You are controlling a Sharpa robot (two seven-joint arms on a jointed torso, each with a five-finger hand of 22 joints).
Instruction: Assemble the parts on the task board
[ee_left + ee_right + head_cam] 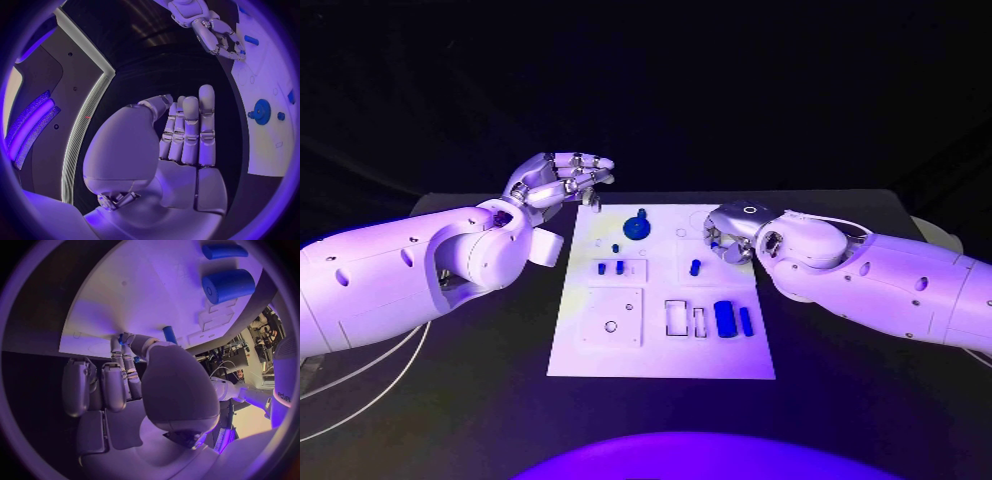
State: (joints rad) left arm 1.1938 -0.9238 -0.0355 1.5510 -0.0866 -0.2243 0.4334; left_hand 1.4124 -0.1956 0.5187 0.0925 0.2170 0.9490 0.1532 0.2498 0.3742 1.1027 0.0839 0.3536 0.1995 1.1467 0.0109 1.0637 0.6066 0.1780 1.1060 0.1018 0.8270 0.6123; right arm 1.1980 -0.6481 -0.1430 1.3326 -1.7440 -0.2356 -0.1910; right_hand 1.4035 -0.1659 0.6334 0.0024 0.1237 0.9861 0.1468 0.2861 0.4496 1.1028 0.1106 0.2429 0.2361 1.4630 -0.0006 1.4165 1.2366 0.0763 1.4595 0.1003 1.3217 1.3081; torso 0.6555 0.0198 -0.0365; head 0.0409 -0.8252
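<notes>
The left hand sits at the far left corner of the white board, lifted off it, fingers straight and side by side with nothing in them. So that hand is released, just waiting.

Over on the far right side of the board, the right hand is down low, fingertips reaching onto the surface. In the right wrist view there is a speck of blue right at those tips, beside a short blue peg standing in the board. Is it pinching a small piece? I cannot tell; the thumb covers too much to say whether anything is really held.

The rest of the parts are spread across the board. A blue gear sits near the far edge in the middle. Two small blue pieces stand in an oblong block left of centre. A thick blue cylinder and a thinner blue rod lie side by side toward the near right, next to some open slots.

Here's the risk, as I judge it. The right hand works in a tight spot, and the standing peg is just beside its fingers. A small sideways nudge could knock that peg askew or push it out of its hole. If a piece is between those tips, it is tiny, and a loose pinch could let it drop and roll across the board.
</notes>
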